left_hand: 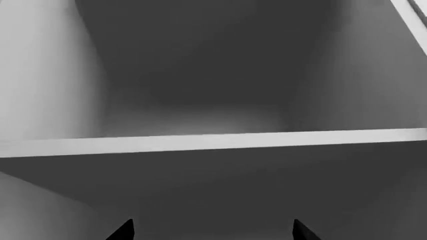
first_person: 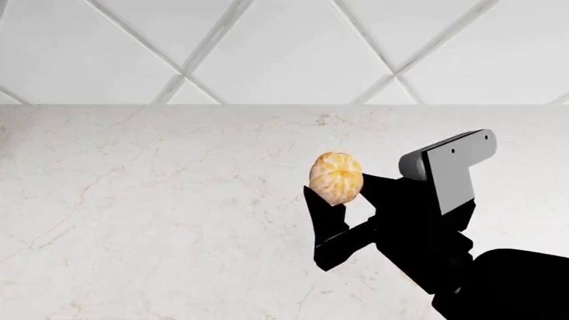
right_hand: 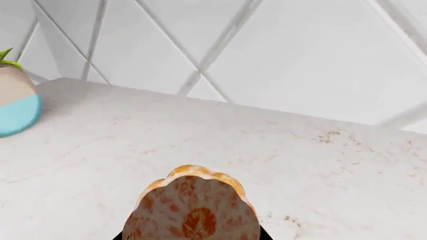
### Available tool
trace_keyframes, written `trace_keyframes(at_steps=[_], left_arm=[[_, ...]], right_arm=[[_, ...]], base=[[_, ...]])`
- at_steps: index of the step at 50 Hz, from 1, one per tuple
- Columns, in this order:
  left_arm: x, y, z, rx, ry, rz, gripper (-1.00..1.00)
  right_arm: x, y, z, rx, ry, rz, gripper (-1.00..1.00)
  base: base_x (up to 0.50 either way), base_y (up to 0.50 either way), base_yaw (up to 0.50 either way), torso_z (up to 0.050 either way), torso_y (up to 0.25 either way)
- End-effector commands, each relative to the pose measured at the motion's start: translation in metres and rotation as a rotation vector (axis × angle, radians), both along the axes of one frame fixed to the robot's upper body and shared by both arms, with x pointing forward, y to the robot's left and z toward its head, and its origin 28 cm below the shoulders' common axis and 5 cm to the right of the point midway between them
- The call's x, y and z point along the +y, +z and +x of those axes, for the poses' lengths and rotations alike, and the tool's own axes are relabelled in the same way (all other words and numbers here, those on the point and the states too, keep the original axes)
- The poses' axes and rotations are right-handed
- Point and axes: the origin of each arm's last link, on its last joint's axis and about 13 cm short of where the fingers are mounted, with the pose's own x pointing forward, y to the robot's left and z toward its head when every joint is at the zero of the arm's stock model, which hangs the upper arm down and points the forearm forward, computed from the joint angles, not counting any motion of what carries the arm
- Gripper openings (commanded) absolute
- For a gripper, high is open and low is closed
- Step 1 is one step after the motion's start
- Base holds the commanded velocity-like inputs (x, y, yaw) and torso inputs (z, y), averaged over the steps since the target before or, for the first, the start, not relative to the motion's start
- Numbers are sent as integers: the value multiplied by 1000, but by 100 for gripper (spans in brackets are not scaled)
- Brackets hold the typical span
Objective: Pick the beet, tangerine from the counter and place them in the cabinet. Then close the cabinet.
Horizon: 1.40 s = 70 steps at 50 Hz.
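**Ana:** While the right gripper (first_person: 334, 200) pinches the tangerine (first_person: 336, 177) between its dark fingers, the fruit sits clear above the counter (first_person: 160, 220), in front of the tiled wall (first_person: 284, 47).

**Ben:** And it looks peeled, segment lines showing. I'd judge it light and soft, so a hard squeeze could split it or push juice out. The hold seems to be low on the fruit, with most of it standing proud of the fingertips. A grip across the widest part would feel safer to me.

**Ana:** Agreed, and that skinless surface may be slick. The right wrist view fills its lower edge with the tangerine (right_hand: 192, 210), so the contact points themselves are hidden.

**Ben:** What about the left gripper (left_hand: 212, 231)?

**Ana:** Only two dark fingertips (left_hand: 123, 231) show, set apart with nothing between them, facing a grey cabinet (left_hand: 200, 90) interior with a pale shelf (left_hand: 213, 142) edge across it.

**Ben:** No beet anywhere. Is it already inside?

**Ana:** Can't tell; the shelf floor is dim and nothing stands out there. At the counter's far corner there's a beige and blue vase (right_hand: 17, 105), cut off by the frame, a green tip on top.
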Motion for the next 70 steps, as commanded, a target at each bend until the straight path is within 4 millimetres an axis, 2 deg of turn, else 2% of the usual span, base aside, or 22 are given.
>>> trace_keyframes(at_steps=[1,9,18,33,47,53,63,70], left_arm=[[5,5,-41,-58,-51,-18,100],[5,-7,-70,-61,-84,-28,100],[13,-39,-90,-31,-106,-87,100],[20,-86,-139,-4,-138,-103,100],[28,-146,-155,89,-82,-122,100],[29,-164,-163,107,-82,-107,100],[26,-191,-165,193,-128,-89,100],[31,-208,-169,195,-113,-51,100]], right_arm=[[1,0,-5,-20,13,2,-100],[1,-1,-8,-27,16,13,-100],[1,-3,-10,-31,14,23,-100],[5,-3,-13,-41,24,33,-100],[8,1,-15,-66,32,42,-100],[10,4,-16,-74,34,40,-100],[12,7,-15,-83,33,39,-100],[13,9,-13,-84,31,35,-100]], base=[[0,0,0,0,0],[0,0,0,0,0],[0,0,0,0,0],[0,0,0,0,0],[0,0,0,0,0],[0,0,0,0,0],[0,0,0,0,0],[0,0,0,0,0]])
